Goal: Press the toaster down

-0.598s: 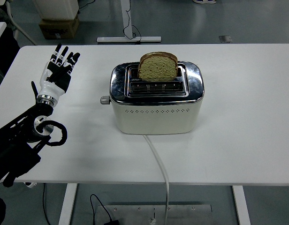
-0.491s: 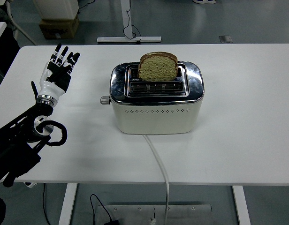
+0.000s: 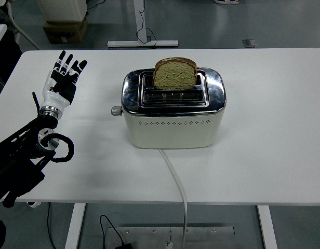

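**Toaster at table centre, left hand held open well to its 9 o'clock**

A cream and chrome toaster (image 3: 173, 110) is seen standing near the middle of the white table (image 3: 274, 129). A slice of bread (image 3: 174, 73) is seated upright in the rear slot, its top raised above the chrome; the front slot is seen without bread. A small grey lever knob (image 3: 116, 110) projects from the toaster's left end, at the 9 o'clock side. A white cord (image 3: 175, 179) is run from the toaster's front toward 6 o'clock and over the table's near edge.

The left hand (image 3: 61, 83) is held at about 9 to 10 o'clock from the toaster, well apart from it and from the knob. Its fingers (image 3: 71, 63) are spread and pointed toward 12 o'clock, and nothing is grasped.
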Action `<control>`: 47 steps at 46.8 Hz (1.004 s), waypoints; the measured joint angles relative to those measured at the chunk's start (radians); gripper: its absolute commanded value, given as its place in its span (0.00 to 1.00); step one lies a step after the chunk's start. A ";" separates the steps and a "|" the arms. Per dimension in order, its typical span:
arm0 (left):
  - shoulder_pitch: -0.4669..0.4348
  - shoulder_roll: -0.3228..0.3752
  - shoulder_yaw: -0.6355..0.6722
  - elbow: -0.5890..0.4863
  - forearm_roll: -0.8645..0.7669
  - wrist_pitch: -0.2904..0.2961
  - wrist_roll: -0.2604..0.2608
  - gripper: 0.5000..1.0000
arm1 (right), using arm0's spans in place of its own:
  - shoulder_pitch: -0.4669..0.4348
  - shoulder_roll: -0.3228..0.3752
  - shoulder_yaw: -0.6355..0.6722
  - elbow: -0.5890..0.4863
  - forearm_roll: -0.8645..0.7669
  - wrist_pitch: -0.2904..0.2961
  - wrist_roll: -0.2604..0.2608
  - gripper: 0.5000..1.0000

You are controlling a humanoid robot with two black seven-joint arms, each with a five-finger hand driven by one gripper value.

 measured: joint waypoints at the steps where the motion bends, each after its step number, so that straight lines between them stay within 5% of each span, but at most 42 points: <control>1: 0.000 0.000 0.000 0.000 0.000 0.000 0.000 1.00 | 0.000 0.000 0.000 0.000 0.000 0.000 0.000 1.00; 47: 0.015 0.000 -0.002 -0.026 0.003 -0.015 -0.006 1.00 | 0.000 0.000 0.000 0.000 0.000 0.000 0.000 1.00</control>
